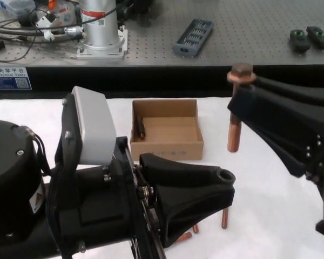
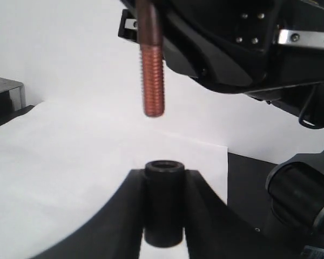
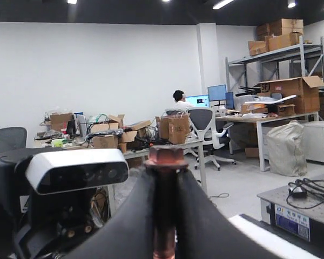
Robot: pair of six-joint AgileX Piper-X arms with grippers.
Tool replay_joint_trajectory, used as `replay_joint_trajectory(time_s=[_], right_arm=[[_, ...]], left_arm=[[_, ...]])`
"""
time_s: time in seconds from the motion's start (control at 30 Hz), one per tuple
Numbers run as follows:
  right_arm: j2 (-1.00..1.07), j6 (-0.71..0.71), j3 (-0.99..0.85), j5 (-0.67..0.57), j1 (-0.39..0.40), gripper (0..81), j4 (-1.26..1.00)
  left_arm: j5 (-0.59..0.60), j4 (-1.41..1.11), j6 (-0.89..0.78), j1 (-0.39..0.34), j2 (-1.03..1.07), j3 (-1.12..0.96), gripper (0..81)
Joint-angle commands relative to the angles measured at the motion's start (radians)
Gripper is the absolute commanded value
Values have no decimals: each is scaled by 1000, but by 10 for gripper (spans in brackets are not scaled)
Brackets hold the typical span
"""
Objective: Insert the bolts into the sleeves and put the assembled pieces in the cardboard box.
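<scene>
We see the left gripper (image 2: 164,181) clamped around a black sleeve (image 2: 163,208), which stands upright between its two fingers with the open end facing up. The right gripper (image 3: 164,186) pinches a copper bolt (image 3: 164,216) by the upper shank, head on top and threads pointing down. In the left wrist view the bolt's threaded tip (image 2: 152,81) hangs just above the mouth of the sleeve, apart from it and a little to one side.

From the high view, the right gripper (image 1: 238,105) holds the bolt (image 1: 234,132) beside the cardboard box (image 1: 167,143), and the left gripper (image 1: 222,182) sits nearer the camera with the sleeve (image 1: 225,175) at its tip. One dark and copper piece (image 1: 141,128) lies inside the box along a wall. Loose bolts (image 1: 224,217) rest on the white cloth (image 1: 270,216) that covers the bench, near the left arm.

Beyond the cloth we see a perforated metal table (image 1: 243,29) carrying a silver post (image 1: 100,24), a grey rack (image 1: 193,36) and cables (image 1: 16,24). The right wrist view looks into a room with white walls, desks, office chairs (image 3: 202,121), monitors and shelves (image 3: 283,54) stacked with boxes
</scene>
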Motion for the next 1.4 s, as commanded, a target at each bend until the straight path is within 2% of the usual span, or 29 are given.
replay_joint_trajectory(time_s=[0.0,0.87,1.17,1.37], right_arm=[[-33,2,-12,-24,5,36,85],[-3,25,-15,-64,5,36,111],[-3,40,-14,-106,5,36,118],[-6,40,-14,-149,5,36,244]], left_arm=[[-5,-25,4,-5,-9,-11,6],[-5,-85,-4,-5,-9,-11,6],[-77,-127,-4,-5,-9,-11,6],[-96,-166,-4,-5,-9,-11,6]])
